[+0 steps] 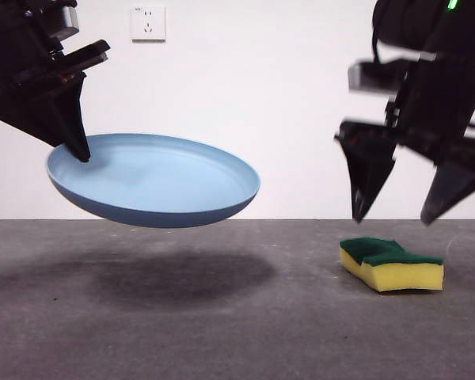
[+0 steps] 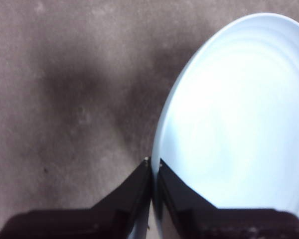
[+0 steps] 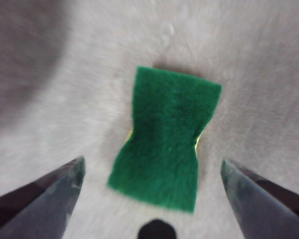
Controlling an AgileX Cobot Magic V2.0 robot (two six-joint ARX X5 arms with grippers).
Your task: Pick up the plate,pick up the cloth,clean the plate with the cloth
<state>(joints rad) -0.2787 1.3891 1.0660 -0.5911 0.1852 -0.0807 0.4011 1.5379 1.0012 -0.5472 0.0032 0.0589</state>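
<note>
The light-blue plate (image 1: 154, 180) hangs tilted in the air above the table at the left, casting a dark shadow below. My left gripper (image 1: 81, 152) is shut on its left rim; in the left wrist view the two jaws pinch the plate (image 2: 234, 119) edge at my left gripper (image 2: 153, 162). The cloth, a yellow sponge with a green top (image 1: 392, 264), lies flat on the table at the right. My right gripper (image 1: 392, 215) hovers open just above it, one jaw to each side. From the right wrist, the cloth (image 3: 167, 137) shows green side up between the jaws of my right gripper (image 3: 152, 167).
The grey table (image 1: 237, 332) runs across the whole foreground. A white wall with a power socket (image 1: 147, 23) stands behind.
</note>
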